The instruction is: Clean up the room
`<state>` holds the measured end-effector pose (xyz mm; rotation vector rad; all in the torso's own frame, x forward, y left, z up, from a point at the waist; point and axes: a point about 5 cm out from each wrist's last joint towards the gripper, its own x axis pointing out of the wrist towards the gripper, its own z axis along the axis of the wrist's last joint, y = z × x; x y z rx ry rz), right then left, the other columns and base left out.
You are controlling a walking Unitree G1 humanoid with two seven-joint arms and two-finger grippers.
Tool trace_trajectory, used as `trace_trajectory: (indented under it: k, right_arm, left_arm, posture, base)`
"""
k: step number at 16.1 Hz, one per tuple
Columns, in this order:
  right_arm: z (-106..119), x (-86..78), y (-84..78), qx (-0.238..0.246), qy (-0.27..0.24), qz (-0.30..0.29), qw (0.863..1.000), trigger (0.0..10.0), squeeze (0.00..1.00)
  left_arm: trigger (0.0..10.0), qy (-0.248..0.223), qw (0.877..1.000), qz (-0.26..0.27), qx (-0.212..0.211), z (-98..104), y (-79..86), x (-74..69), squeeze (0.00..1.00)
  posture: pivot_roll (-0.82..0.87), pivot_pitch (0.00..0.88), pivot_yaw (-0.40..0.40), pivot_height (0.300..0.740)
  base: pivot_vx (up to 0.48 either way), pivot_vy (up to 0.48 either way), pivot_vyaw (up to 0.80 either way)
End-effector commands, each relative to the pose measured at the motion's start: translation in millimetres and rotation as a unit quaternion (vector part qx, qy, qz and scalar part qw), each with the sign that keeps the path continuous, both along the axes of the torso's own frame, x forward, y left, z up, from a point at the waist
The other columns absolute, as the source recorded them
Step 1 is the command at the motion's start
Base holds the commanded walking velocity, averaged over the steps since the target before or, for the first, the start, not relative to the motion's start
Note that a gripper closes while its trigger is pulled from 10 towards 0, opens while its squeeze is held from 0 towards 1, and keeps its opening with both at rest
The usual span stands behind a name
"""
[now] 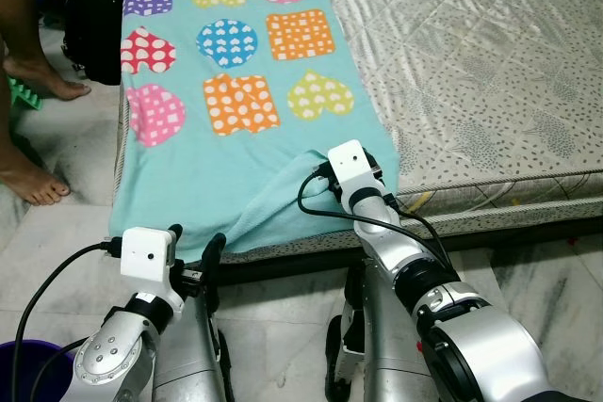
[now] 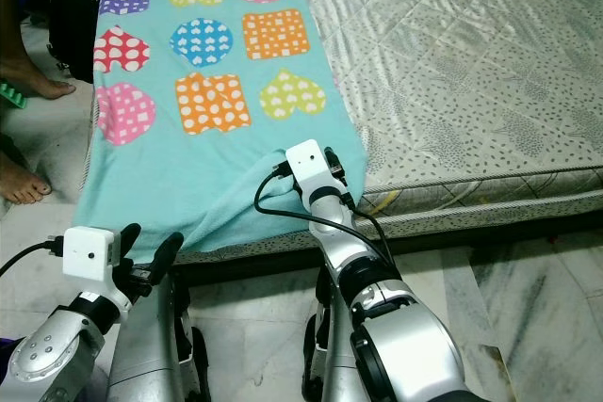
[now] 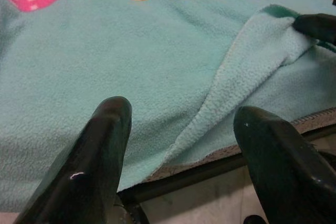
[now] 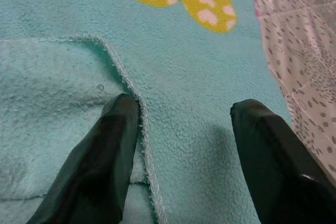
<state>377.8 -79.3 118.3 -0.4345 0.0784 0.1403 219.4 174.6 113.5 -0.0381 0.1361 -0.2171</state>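
Fleece blanket (image 1: 226, 138) lay spread along the bed (image 1: 490, 72), 1 corner folded over near the edge. We saw our right tool (image 4: 181, 129) released upon that fold, left tool (image 3: 181, 135) released just short of the edge.

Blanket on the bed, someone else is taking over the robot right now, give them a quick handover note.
Right gripper: open, fingers resting on the teal blanket at its folded-over corner, near the bed's front edge.
Left gripper: open, hovering just off the bed's edge, holding nothing.
Blanket lies spread along the mattress, one front corner flipped back.
Done: nothing gripped yet.
Left: grasp the corner, then probably fold or straighten the blanket.
A person's feet stand to the left.
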Motion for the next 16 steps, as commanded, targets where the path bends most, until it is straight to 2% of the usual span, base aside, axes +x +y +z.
trace_trajectory:
  k: [1,5,16]
  right_arm:
    - [-5.2,-1.6,-1.5,-0.001,0.010,-0.003,1.000,0.0,0.00]
    - [-7.3,-2.3,-5.6,-0.003,0.010,-0.003,1.000,0.0,0.00]
    - [-13.3,-8.5,-9.7,0.057,0.010,0.016,0.998,0.0,0.00]
  left_arm:
    - [10.0,0.012,1.000,0.007,0.007,-5.1,4.0,-2.9,0.00]
    - [10.0,0.012,1.000,0.008,0.007,-5.6,4.1,-2.3,0.00]
    - [10.0,0.010,1.000,0.016,0.008,-6.0,6.7,2.6,0.00]
  posture:
    - [0.11,0.297,-0.036,0.540]
    - [0.11,0.289,-0.037,0.540]
    - [0.11,0.286,-0.033,0.540]
  base:
    - [0.000,0.000,0.00]
    - [0.000,0.000,0.00]
    - [0.000,0.000,0.00]
